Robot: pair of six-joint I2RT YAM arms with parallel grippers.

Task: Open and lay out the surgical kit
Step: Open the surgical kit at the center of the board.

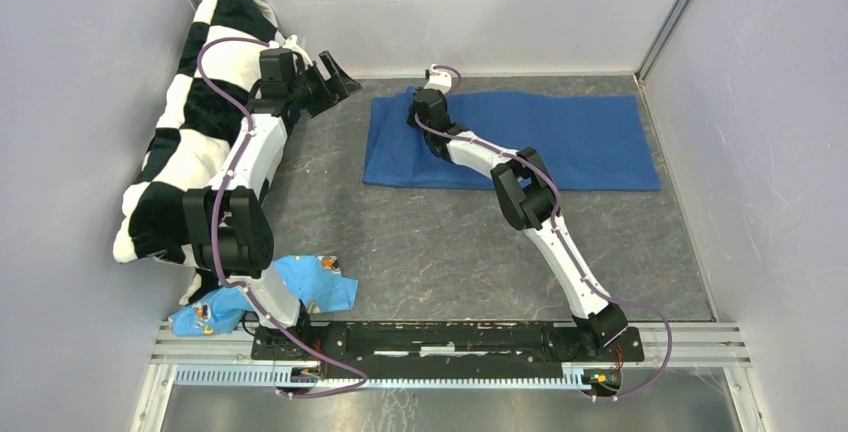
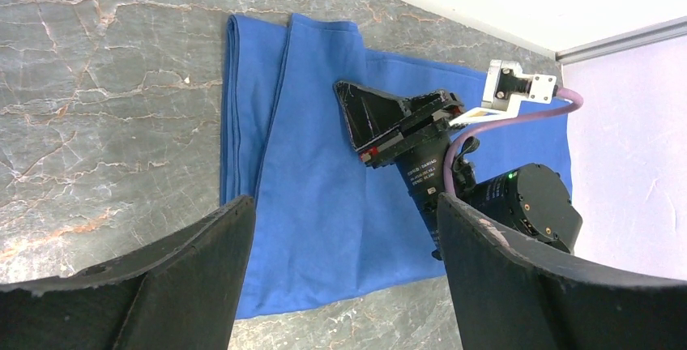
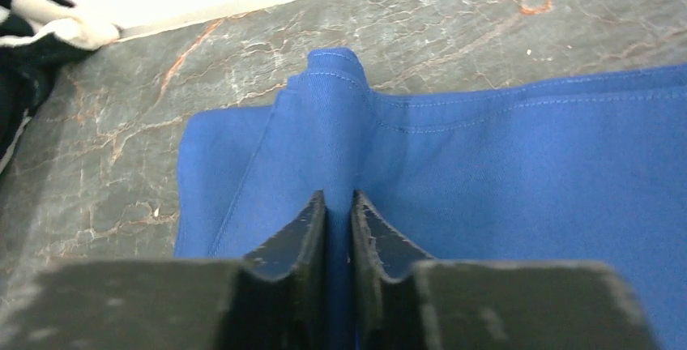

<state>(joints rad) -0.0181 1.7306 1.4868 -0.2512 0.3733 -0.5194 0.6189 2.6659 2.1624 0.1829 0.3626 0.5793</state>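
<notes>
The surgical kit's dark blue cloth wrap lies folded at the back of the table; it also shows in the left wrist view and the right wrist view. No steel tray or instruments show. My right gripper is over the wrap's left part, shut on a pinched-up ridge of the cloth. My left gripper is open and empty, in the air left of the wrap's far left corner, by the pillow; through its jaws I see the wrap and the right gripper.
A black-and-white checkered pillow leans against the left wall. A light blue patterned cloth scrap lies by the left arm's base. Grey walls close the left, back and right sides. A metal rail runs along the near edge.
</notes>
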